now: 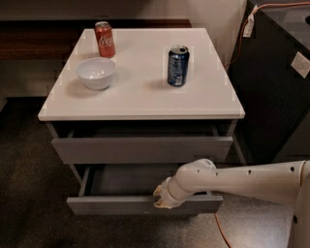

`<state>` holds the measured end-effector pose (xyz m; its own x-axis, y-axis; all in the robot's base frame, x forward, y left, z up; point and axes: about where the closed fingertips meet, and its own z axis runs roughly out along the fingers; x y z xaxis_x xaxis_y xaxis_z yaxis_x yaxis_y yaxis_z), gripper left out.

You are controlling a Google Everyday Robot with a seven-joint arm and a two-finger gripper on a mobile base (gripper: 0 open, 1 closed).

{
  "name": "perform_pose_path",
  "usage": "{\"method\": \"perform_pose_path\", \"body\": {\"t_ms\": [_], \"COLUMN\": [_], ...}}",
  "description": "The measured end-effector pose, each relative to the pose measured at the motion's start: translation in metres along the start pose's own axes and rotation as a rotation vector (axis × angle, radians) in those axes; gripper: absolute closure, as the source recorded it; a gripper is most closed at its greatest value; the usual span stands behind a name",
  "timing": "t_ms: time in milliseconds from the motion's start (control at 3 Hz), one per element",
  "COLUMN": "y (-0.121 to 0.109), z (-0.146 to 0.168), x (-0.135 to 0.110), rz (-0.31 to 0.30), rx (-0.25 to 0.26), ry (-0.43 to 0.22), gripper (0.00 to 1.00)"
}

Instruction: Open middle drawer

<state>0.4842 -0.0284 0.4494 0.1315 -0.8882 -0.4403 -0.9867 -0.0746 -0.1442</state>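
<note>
The gripper (161,197) sits on the front lip of the middle drawer (114,205); whether it clamps cannot be told; pull straight outward, level, avoiding binding.

Floor (29,203): dark, speckled, carpet-like. Wall (213,12): pale and plain, at the back. Ledge (29,46): dark brown wood, along the back left. Drawer cabinet (97,150): grey body, centre, with a white square surface (140,99). Black cabinet (271,101): tall, just beside it at right, white plate (300,64) on its side. Orange cable (221,230): on the floor, lower right. Hand (162,196): low at the drawer cabinet's front.
</note>
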Motion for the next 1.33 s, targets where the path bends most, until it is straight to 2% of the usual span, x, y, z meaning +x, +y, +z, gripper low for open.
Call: {"method": "perform_pose_path", "body": {"t_ms": [333, 667, 1000, 1333], "y": [0.0, 0.009, 0.009, 0.03], "z": [-0.001, 0.0, 0.0, 0.002], "x": [0.001, -0.003, -0.003, -0.013], "rz": [0.0, -0.007, -0.007, -0.022], "rx": [0.0, -0.026, -0.026, -0.087], "ry": [0.0, -0.014, -0.014, -0.045], "gripper": [0.63, 0.58, 0.82, 1.0]}}
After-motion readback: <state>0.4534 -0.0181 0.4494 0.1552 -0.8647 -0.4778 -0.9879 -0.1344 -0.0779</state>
